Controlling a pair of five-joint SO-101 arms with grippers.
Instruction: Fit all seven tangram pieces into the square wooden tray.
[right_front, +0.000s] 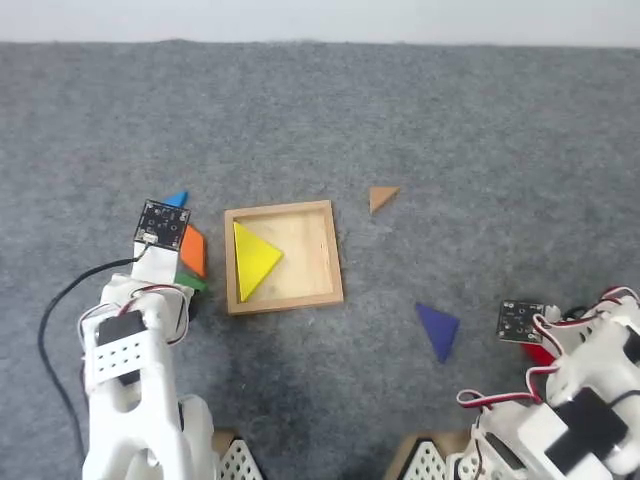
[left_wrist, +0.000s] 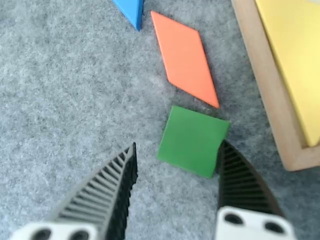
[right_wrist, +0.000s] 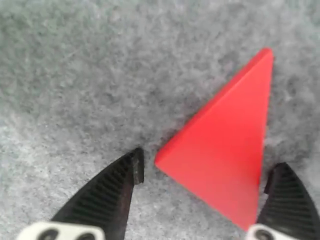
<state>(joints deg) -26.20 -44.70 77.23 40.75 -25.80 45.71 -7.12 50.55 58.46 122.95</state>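
Observation:
The square wooden tray (right_front: 334, 255) lies mid-table with a yellow triangle (right_front: 252, 258) in its left half. My left gripper (left_wrist: 176, 150) is open just left of the tray, over a green square (left_wrist: 192, 141) that lies on the carpet between its fingers, close to one fingertip (left_wrist: 223, 152). An orange parallelogram (left_wrist: 185, 57) and a light blue triangle (left_wrist: 131, 10) lie just beyond the square. At the table's near right, my right gripper (right_wrist: 207, 165) is open around a red triangle (right_wrist: 225, 160) flat on the carpet.
A small brown triangle (right_front: 381, 197) lies right of the tray's far corner. A dark blue triangle (right_front: 438, 328) sits between the tray and the right arm. The tray's rim (left_wrist: 265, 85) runs close beside the green square.

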